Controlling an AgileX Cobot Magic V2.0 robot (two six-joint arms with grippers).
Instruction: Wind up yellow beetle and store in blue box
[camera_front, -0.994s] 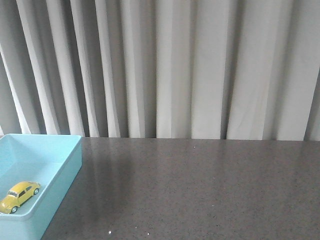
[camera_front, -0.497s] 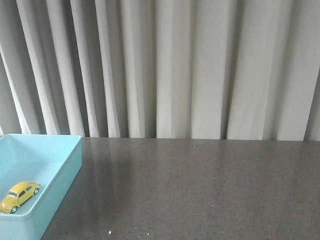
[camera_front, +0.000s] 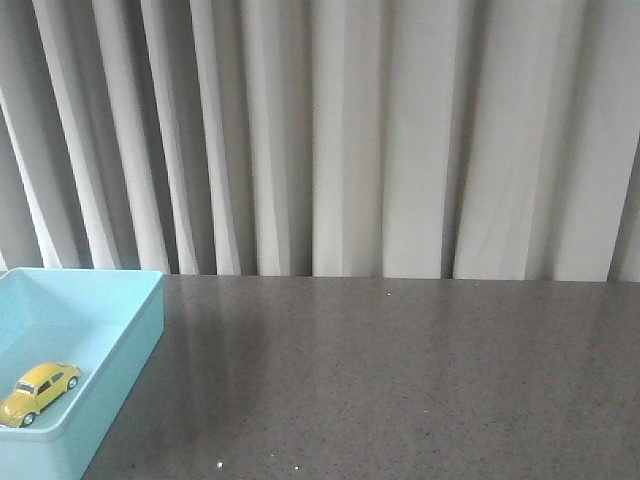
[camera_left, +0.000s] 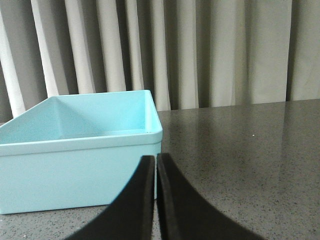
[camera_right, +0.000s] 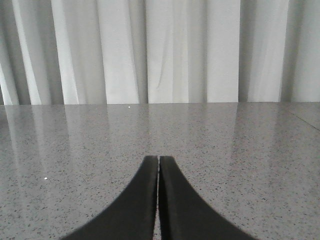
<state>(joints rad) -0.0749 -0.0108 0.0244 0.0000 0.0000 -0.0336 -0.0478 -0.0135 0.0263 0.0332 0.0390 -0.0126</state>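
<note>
The yellow beetle (camera_front: 38, 392) sits inside the blue box (camera_front: 128, 335) at the table's near left in the front view. The blue box also shows in the left wrist view (camera_left: 75, 175), just beyond my left gripper (camera_left: 156, 159), which is shut and empty; the beetle is hidden there behind the box wall. My right gripper (camera_right: 159, 160) is shut and empty, low over bare grey tabletop. Neither gripper shows in the front view.
The dark grey speckled table (camera_front: 400, 380) runs back to pale pleated curtains (camera_front: 340, 140). The curtains also fill the background of both wrist views.
</note>
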